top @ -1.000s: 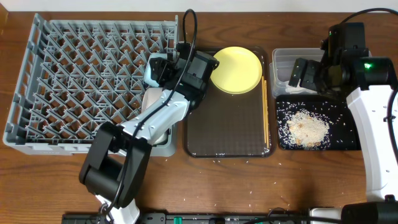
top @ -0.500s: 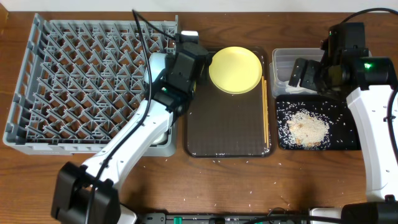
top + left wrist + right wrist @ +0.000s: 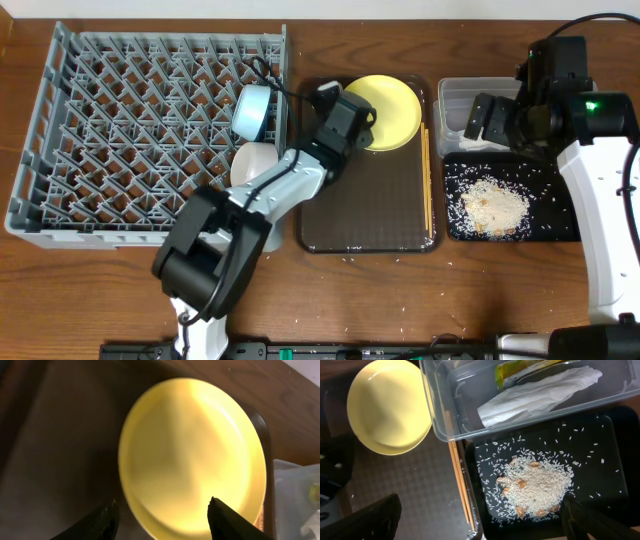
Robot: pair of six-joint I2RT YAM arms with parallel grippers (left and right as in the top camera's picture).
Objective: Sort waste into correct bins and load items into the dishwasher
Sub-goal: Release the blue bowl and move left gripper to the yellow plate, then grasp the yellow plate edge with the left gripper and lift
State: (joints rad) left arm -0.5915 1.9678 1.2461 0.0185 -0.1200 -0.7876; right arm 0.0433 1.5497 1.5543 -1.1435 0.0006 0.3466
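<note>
The round yellow plate (image 3: 390, 105) lies at the far end of the dark brown tray (image 3: 365, 200). My left gripper (image 3: 360, 122) is open at the plate's left edge, and in the left wrist view its fingers (image 3: 162, 520) straddle the plate's rim (image 3: 192, 455). Chopsticks (image 3: 426, 180) lie along the tray's right side. The light blue dish (image 3: 250, 108) stands in the grey rack (image 3: 120, 130), with the white bowl (image 3: 252, 165) below it. My right gripper (image 3: 480, 520) is open and empty above the black tray (image 3: 600, 460) of rice (image 3: 535, 485). The clear tub (image 3: 445, 420) holds the wrapper (image 3: 530, 367) and napkin (image 3: 535, 395).
Loose rice grains lie on the wooden table (image 3: 400, 300) in front of the trays. The clear tub (image 3: 455, 95) and black tray (image 3: 565, 225) sit one behind the other at the right. The rack fills the left side of the table.
My left gripper has let go of the light blue dish, which now stands in the rack, and has moved right to the yellow plate. The right arm has not moved.
</note>
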